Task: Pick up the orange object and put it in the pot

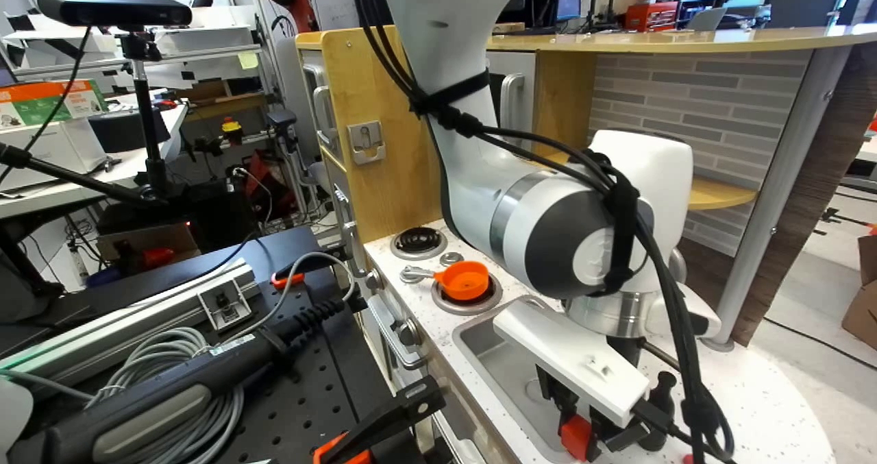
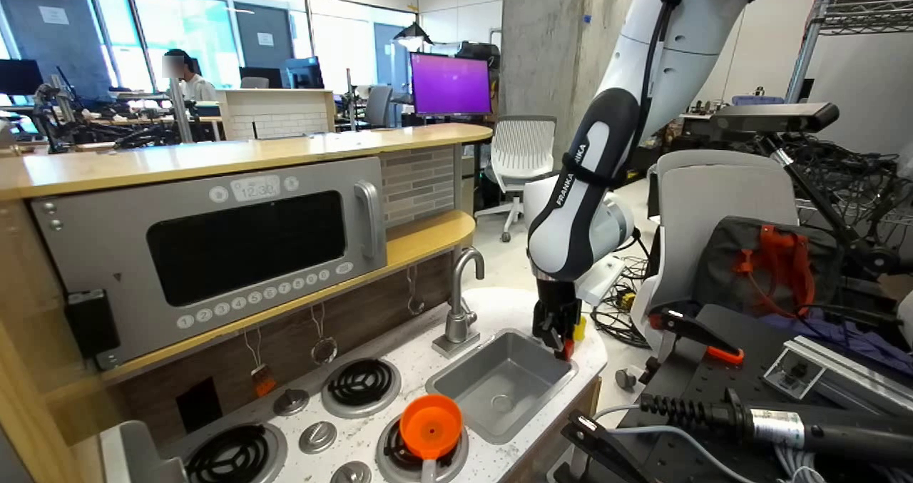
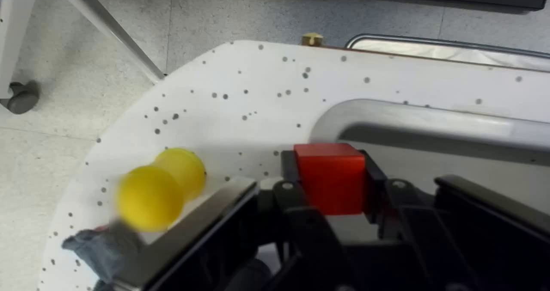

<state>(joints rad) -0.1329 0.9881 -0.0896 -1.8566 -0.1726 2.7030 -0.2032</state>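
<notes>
The orange object is a small red-orange block [image 3: 331, 179] between my fingertips in the wrist view. It also shows at the gripper in both exterior views [image 1: 577, 436] [image 2: 568, 349]. My gripper [image 2: 558, 339] points down and is shut on the block, with a finger pressed to each side. In the wrist view the block overlaps a corner of the sink; its exact height cannot be told. The pot [image 2: 431, 424] is round, shallow and orange and stands upright on a burner, across the sink from my gripper. It shows in both exterior views [image 1: 466, 280] but not in the wrist view.
The grey sink [image 2: 499, 379] lies between gripper and pot. The faucet [image 2: 460, 315] stands behind it. A yellow rounded object [image 3: 150, 198] and a grey crumpled thing [image 3: 103, 252] are beside my gripper on the counter. A toy microwave [image 2: 242, 247] rises behind the burners.
</notes>
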